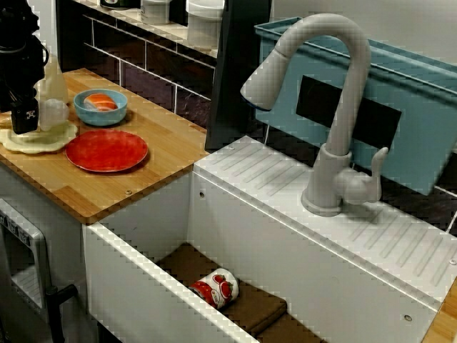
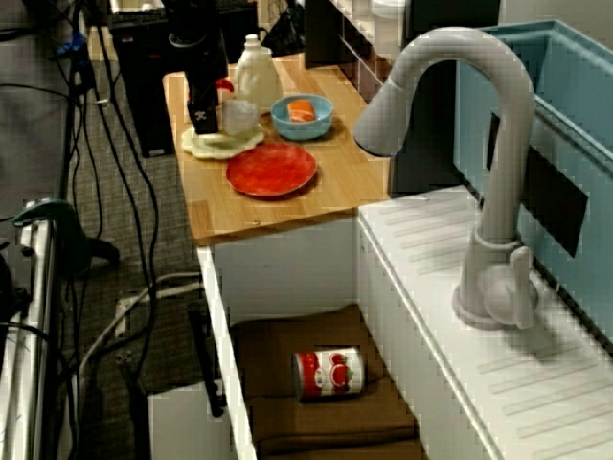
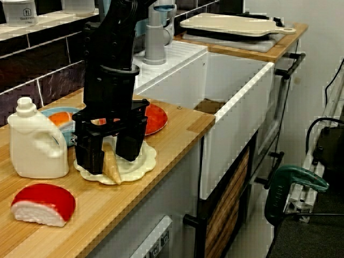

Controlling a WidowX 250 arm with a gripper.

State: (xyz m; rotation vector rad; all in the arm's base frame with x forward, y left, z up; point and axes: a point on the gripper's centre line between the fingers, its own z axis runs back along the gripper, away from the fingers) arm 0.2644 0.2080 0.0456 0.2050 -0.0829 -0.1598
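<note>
In the view from the counter's end, my black gripper (image 3: 110, 150) stands upright over a cream scalloped plate (image 3: 144, 160) on the wooden counter. Its two fingers (image 3: 88, 153) are spread wide, with a tan cone with a white scoop between them. Whether they touch the cone I cannot tell. In the view across the sink the cone's white scoop sits right beside a marked finger (image 1: 23, 118). A white jug (image 3: 35, 142) stands just left of the gripper. Behind it is a blue bowl (image 1: 101, 107) holding something orange.
A red plate (image 1: 107, 150) lies beside the cream plate. A red-and-white wedge (image 3: 43, 203) lies near the counter's front edge. In the sink, a red-labelled can (image 2: 329, 373) lies on brown cloth. A grey faucet (image 1: 335, 107) and teal bin (image 1: 418, 107) stand behind.
</note>
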